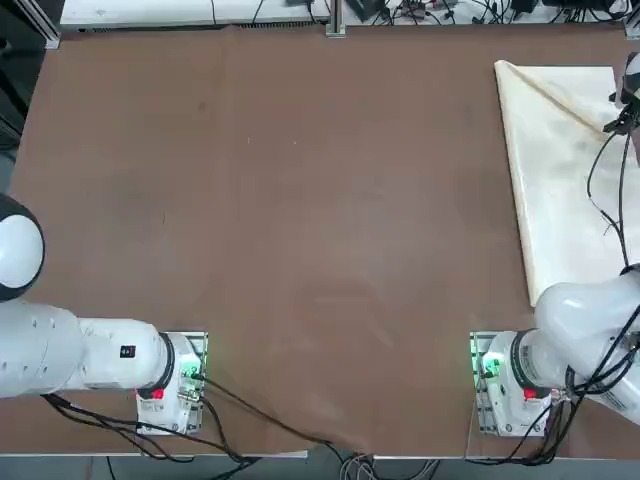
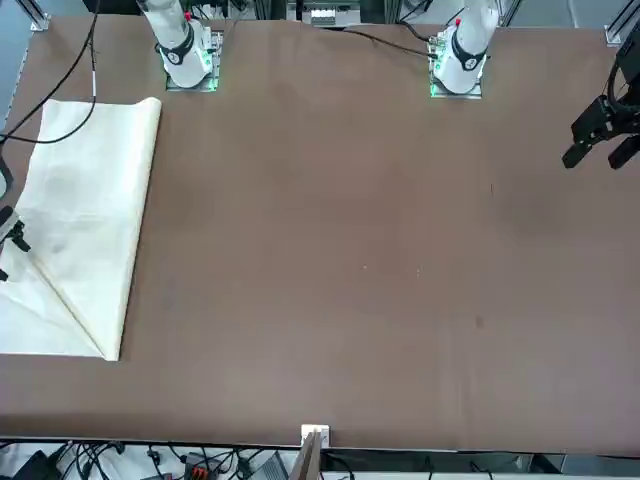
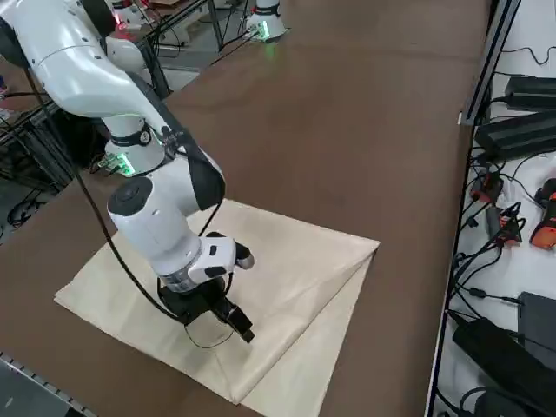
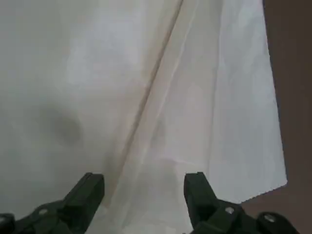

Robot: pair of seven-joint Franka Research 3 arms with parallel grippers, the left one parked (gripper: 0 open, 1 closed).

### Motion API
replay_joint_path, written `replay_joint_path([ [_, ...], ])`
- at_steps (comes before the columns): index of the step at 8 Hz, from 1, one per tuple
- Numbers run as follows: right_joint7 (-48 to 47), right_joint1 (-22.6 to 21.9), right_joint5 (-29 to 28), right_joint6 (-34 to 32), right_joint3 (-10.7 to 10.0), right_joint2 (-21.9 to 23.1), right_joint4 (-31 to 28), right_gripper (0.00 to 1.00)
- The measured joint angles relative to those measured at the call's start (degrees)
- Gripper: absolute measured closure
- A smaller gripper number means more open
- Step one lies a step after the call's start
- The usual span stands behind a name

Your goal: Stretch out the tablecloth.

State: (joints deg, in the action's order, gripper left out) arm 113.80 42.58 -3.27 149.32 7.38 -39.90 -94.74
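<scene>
While the right tool (image 4: pixel 145 187) hangs over the cloth with its two dark fingers (image 4: pixel 88 190) spread wide and nothing between them, the step in hand is judged to be the approach to a grasp. The large cream, thin fabric tablecloth (image 3: pixel 278 287) lies folded on the brown desk (image 1: pixel 300 200), at the desk's far right side as the robot faces it, well apart from the desk's middle. To do this step well, the tool should probably descend over a free hemmed edge or corner, not over the flat middle, so that one finger can slide under a single layer; pinching both layers together would likely drag the whole folded sheet instead of opening it. A diagonal crease (image 4: pixel 156 83) runs across the cloth beneath the tool, and one corner is turned over into a triangular flap (image 3: pixel 334 287). The surface is plain, unpatterned and softly wrinkled, with straight edges. From the wrist view, whether the fingertips touch the fabric cannot be told.
</scene>
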Motion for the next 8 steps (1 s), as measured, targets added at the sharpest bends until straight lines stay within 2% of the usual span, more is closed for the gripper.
replay_joint_path([
  [3, 1.04, 0.08, 0.00, 0.04, 0.02, -4.38, 5.04, 0.00],
  [8, 1.27, 0.31, 0.01, -0.03, 0.55, -5.56, 5.92, 0.00],
])
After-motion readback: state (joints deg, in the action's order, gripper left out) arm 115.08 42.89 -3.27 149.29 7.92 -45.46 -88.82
